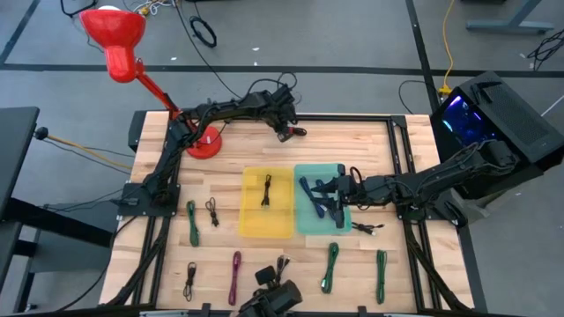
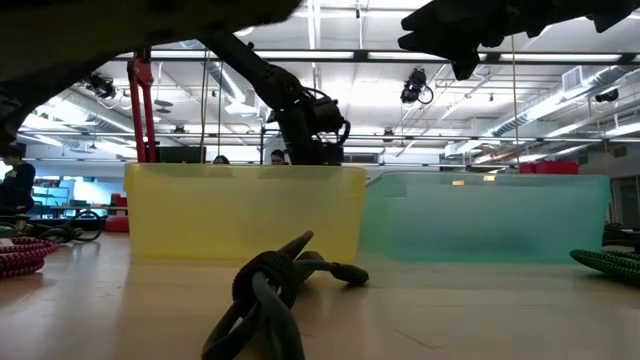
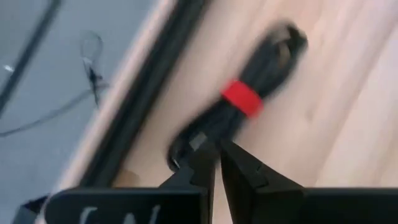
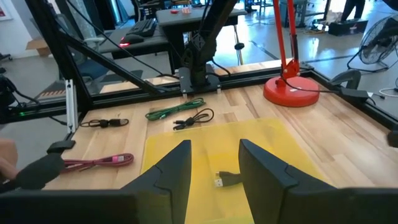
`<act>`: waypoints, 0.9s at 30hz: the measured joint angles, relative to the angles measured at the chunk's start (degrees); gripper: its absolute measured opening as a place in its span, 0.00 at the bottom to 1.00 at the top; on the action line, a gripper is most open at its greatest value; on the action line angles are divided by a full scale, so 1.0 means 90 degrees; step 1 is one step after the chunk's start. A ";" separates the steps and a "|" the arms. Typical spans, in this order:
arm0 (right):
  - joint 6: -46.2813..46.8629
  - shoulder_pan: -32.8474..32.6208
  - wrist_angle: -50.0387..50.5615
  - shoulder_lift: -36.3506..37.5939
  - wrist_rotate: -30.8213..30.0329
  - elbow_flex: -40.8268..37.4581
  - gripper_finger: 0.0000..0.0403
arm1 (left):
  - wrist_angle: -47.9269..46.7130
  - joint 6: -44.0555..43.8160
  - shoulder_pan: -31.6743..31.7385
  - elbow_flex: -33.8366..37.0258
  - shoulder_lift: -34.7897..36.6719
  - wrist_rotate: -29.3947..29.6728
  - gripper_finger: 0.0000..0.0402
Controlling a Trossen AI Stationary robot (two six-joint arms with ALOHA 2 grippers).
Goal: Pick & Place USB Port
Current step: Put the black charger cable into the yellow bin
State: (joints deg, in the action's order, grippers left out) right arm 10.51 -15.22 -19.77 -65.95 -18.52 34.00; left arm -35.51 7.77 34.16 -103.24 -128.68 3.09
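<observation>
Here we see the left gripper (image 3: 217, 163) pinched narrow on the black coiled cable with a red band (image 3: 249, 93), beyond the yellow plastic tray (image 1: 251, 224). Our right gripper (image 4: 214, 165) hovers, fingers wide, beside that tray.

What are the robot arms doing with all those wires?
They're sorting cables into bins. The left hand is at the table's far edge, its fingers nearly shut at the end of a black cable with a red band. The right hand hangs open over the teal bin. The yellow bin already holds one.
</observation>
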 joint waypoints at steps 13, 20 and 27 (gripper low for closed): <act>-0.0003 0.0000 -0.0021 0.0000 -0.0003 0.0000 0.34 | 0.0335 -0.0461 0.0156 0.0027 -0.0087 0.0315 0.05; 0.0116 0.0002 -0.0031 0.0000 0.0002 0.0000 0.34 | -0.0402 -0.0956 0.0475 0.0029 -0.0401 -0.0719 0.05; 0.0105 0.0002 0.0029 0.0000 -0.0003 0.0000 0.34 | -0.0467 -0.0871 0.0542 0.0022 -0.0440 -0.1040 0.03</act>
State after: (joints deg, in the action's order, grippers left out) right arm 11.46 -15.20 -19.51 -65.95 -18.55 34.00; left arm -39.71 -0.07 39.04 -103.04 -132.64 -6.27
